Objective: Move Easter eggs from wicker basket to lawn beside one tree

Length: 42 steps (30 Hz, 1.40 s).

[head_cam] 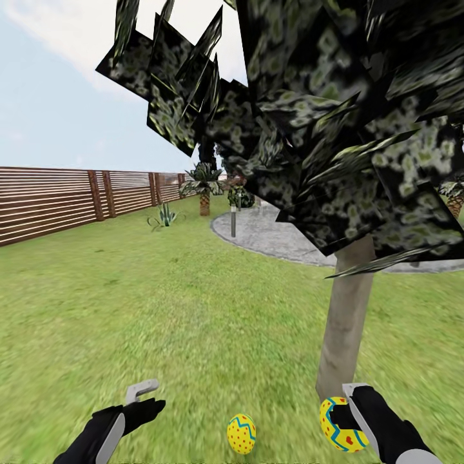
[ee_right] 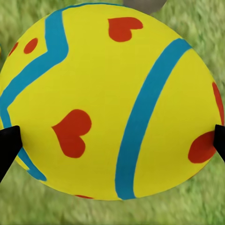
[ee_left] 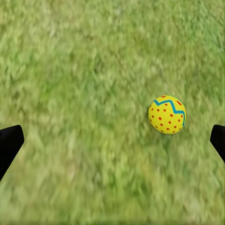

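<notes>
a: where are we with the eggs?

b: our right pincer (head_cam: 353, 412) is clamped on one easter egg (head_cam: 341, 424), low down and just beside the foot of the pale trunk of the tree (head_cam: 345, 328). in the right wrist view that egg (ee_right: 110, 101) sits between the two black fingertips (ee_right: 8, 145), touching both.

a: and the left?

b: our left pincer (head_cam: 145, 396) is released and holds nothing. it hangs over the lawn (head_cam: 193, 309), and its wrist view has a second egg (ee_left: 167, 115) lying on the grass between the spread fingertips (ee_left: 9, 145), nearer one of them. in the head view that resting egg (head_cam: 241, 434) is between our two arms, near the trunk but not touching it.

a: so which relation matters for the coming move?

b: we'd say the held egg against the trunk and the ground. it is on the trunk's near side, close to the grass, though we cannot tell whether it touches the grass yet. its long axis looks tilted, roughly across from fingertip to fingertip. the right arm is the nearer one to the tree, so lowering and letting go there should leave it beside the first.

a: and the third egg?

b: not something we can place from here, nor the wicker basket. we judge two of three are at this tree.
</notes>
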Available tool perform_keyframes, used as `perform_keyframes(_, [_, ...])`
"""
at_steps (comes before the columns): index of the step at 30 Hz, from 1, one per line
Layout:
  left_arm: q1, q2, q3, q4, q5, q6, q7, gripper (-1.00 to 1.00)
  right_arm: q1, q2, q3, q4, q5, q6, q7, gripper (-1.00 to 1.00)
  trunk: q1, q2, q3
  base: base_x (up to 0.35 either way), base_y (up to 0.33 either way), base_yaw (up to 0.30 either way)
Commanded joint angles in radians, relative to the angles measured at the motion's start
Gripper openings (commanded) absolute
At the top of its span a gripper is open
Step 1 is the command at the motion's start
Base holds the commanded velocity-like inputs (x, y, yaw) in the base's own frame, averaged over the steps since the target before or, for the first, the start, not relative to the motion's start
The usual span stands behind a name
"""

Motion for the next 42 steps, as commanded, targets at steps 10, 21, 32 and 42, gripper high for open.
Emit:
perform_keyframes(10, [-0.001,0.000,0.003,-0.001,0.003,0.008,-0.004,1.00,0.000,-0.001,0.001,-0.001,-0.001,0.005,-0.003,-1.00,0.038,-0.071,-0.033,0.000,0.000,0.000])
perform_keyframes(21, [-0.001,0.000,0.003,-0.001,0.003,0.008,-0.004,1.00,0.000,-0.001,0.001,-0.001,-0.001,0.005,-0.003,-1.00,0.081,-0.148,-0.067,0.000,0.000,0.000])
perform_keyframes(32, [-0.001,-0.002,0.003,-0.001,0.003,0.008,-0.004,1.00,0.000,0.000,0.001,-0.001,-0.001,0.005,-0.003,-1.00,0.123,-0.225,-0.102,0.000,0.000,0.000])
perform_keyframes(42, [-0.001,-0.002,0.003,-0.001,0.003,0.008,-0.004,1.00,0.000,0.000,0.001,0.006,-0.003,0.005,-0.003,-1.00,0.161,-0.295,-0.133,0.000,0.000,0.000])
